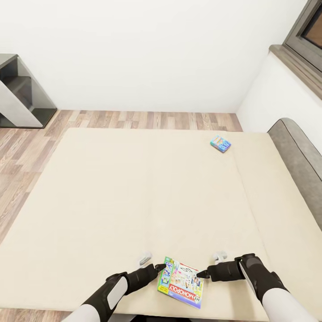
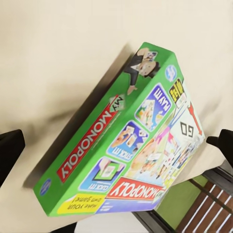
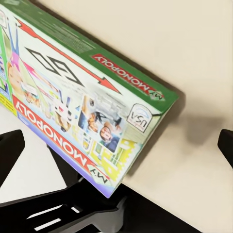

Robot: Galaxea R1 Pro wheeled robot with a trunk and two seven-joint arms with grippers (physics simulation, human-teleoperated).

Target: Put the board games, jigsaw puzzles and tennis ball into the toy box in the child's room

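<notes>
Near the bed's (image 1: 112, 188) front edge, at about six o'clock in the head view, the My Monopoly box (image 1: 181, 282) is lying between the two grippers, its long axis running roughly from nine toward three with a slight tilt. Its green side is facing the left gripper (image 1: 157, 268), which is sitting at the box's nine o'clock; the right gripper (image 1: 203, 272) is pointing in from three o'clock. Both look about equally near, fingertips at or just beside the box edges; whether either is actually pinching it I cannot tell, though each wrist view is showing dark fingers spread wide apart. A small teal-blue game box (image 1: 221, 143) is resting well apart at one o'clock on the cream mattress. Wood-plank floor and white walls are surrounding the bed.
</notes>
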